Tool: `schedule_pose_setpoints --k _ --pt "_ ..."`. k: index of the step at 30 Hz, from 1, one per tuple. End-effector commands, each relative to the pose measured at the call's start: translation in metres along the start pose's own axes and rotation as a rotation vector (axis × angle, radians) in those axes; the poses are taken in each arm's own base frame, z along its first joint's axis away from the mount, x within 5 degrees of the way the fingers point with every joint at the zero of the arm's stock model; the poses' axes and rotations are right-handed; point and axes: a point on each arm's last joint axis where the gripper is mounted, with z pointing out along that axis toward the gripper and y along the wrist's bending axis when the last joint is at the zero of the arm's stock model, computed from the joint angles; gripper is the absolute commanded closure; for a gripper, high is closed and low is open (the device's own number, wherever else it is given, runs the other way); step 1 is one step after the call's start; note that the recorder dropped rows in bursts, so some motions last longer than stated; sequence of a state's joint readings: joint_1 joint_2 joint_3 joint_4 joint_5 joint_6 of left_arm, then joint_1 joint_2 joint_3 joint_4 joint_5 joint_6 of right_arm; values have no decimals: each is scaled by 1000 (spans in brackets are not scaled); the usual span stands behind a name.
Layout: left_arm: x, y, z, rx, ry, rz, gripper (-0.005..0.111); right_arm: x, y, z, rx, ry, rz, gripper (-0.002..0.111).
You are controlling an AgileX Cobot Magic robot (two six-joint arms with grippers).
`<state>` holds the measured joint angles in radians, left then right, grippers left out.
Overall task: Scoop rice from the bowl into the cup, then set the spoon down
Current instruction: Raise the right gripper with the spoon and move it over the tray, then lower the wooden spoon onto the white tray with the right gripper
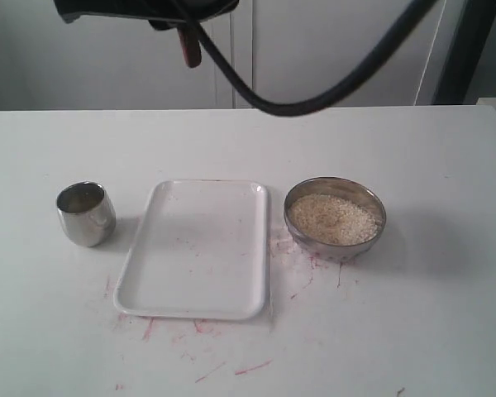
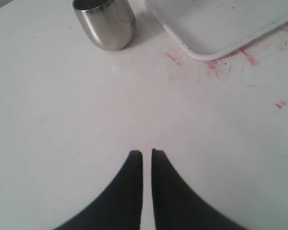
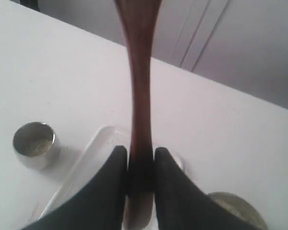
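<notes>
White tabletop (image 1: 446, 331) streaked with red marks, pale wall panels behind. High above it, dark reddish-brown wooden spoon (image 3: 140, 96) clamped by its slim straight handle in the right gripper (image 3: 139, 155), scoop end away from the jaws. Probably light, stiff and smooth, apt to pivot in so narrow a pinch; best gripped on the handle, well back from the scoop. Left gripper (image 2: 147, 153) low near the steel cup (image 1: 85, 213), jaws all but together, empty. Rice (image 1: 332, 218) heaped in the bowl (image 1: 335, 248), across the white tray (image 1: 194, 310) from the cup.
</notes>
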<state>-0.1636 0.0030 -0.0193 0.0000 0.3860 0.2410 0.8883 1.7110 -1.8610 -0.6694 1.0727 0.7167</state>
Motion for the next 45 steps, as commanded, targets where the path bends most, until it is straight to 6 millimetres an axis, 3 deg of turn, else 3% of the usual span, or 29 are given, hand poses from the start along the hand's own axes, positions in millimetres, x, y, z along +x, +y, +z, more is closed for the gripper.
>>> schedule_pose_setpoints --k 1,14,18,25,28,38,45 --pt "6 -1 1 11 38 -5 92 3 4 -2 -62 45 86 108" --pt "6 -1 1 11 38 -5 92 23 6 32 -91 274 264 108" --pt "6 -1 1 11 38 -5 92 29 1 43 -43 337 269 108" --pt "6 -1 1 11 38 -5 92 45 9 68 -9 418 248 108" --pt "6 -1 1 11 38 -5 92 53 17 82 -21 457 252 108" --pt "6 -1 1 11 38 -5 92 109 42 153 36 664 178 108" --pt "6 -1 1 11 38 -5 92 140 33 193 22 837 239 108"
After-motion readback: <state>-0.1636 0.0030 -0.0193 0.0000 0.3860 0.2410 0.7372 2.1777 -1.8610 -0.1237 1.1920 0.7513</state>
